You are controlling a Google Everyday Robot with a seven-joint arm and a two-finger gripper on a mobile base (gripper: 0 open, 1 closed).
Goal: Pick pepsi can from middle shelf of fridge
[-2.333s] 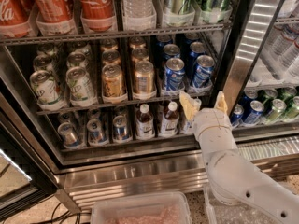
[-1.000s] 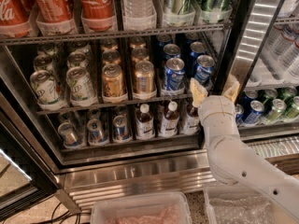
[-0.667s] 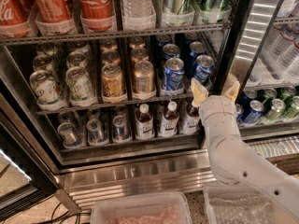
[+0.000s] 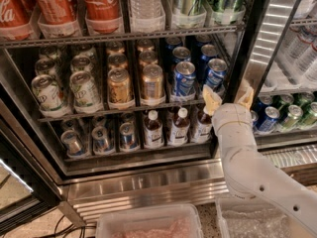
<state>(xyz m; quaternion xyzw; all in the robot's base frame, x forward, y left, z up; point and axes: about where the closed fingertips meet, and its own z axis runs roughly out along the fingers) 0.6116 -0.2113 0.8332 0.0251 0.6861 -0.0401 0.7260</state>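
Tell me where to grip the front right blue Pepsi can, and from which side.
Grip the front right blue Pepsi can around its cylindrical middle, straight in from the open front: it stands upright, with another blue can close on its left and more behind. The tan-fingered pincer hangs open just below and right of it, so it should probably rise first.

The gripper [image 4: 229, 99] is seen just right of the middle shelf [image 4: 124, 109], jaws spread; its arm [image 4: 257, 177] is cut off by the picture's edge. Behind the front pepsi can [image 4: 184, 78], rear cans are largely hidden. Above the shelf, Coca-Cola cans [image 4: 101, 4] are cropped.
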